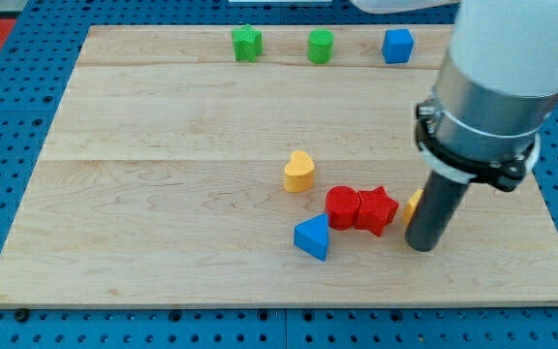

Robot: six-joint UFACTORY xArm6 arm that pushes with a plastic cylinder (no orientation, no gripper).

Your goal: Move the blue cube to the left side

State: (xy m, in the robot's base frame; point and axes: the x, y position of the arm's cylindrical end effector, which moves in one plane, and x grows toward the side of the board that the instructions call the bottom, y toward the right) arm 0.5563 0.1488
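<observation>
The blue cube [397, 46] sits near the board's top edge, right of centre. My tip [422, 246] is far below it, at the lower right of the wooden board [163, 194]. The tip stands just right of a red star [377, 209] and touches or hides most of a yellow block [413, 205], whose shape I cannot make out.
A green star [247, 44] and a green cylinder [321, 47] lie left of the blue cube along the top edge. A yellow heart [299, 172], a red cylinder [342, 206] and a blue triangle [313, 237] cluster at lower centre. The arm's body [497, 87] covers the upper right.
</observation>
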